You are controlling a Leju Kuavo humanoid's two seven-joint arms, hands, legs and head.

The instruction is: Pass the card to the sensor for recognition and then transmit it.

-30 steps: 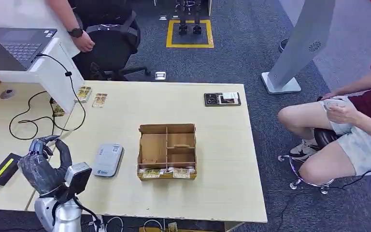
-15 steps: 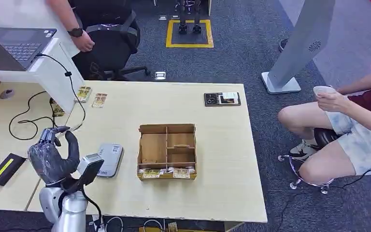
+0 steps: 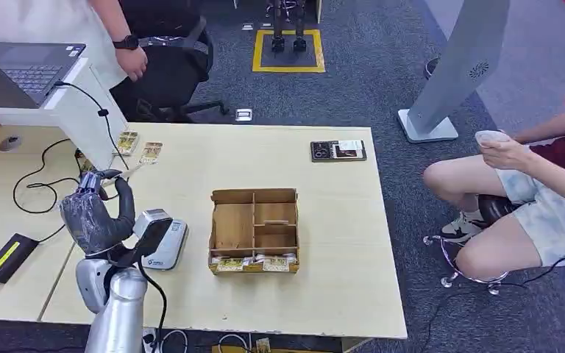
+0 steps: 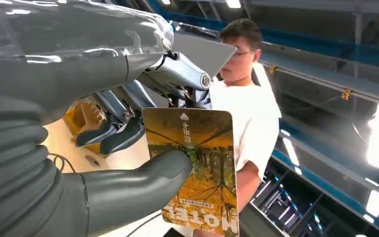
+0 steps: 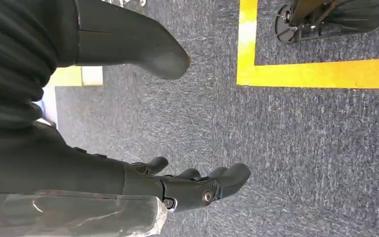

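A Kuavo humanoid's left hand (image 3: 96, 213) hovers above the near-left part of the pale wooden table (image 3: 338, 243), pinching an autumn-printed hotel card (image 4: 195, 168) between its thumb (image 4: 143, 180) and darker fingers (image 4: 111, 136); in the head view the card shows as a thin sliver at the fingertips. The grey sensor (image 3: 163, 241) lies flat on the table just right of the wrist, between the hand and the partitioned wooden box (image 3: 254, 229), which carries more cards along its near edge. The right hand (image 5: 177, 185) hangs over blue-grey carpet beside a yellow floor marking, its fingers loosely curled and holding nothing.

The grip looks thin: the thumb covers only a lower portion of the card, so a quick turn towards the sensor could let it pivot or slip out onto the table. The card also faces up and away from the reader, and a shallow or tilted pass might fail to register. A black cable (image 3: 51, 184) loops across the left side near the hand and could snag it. A person stands by the laptop at left, close to the hand, where a loosely held card may be fumbled in the handover.
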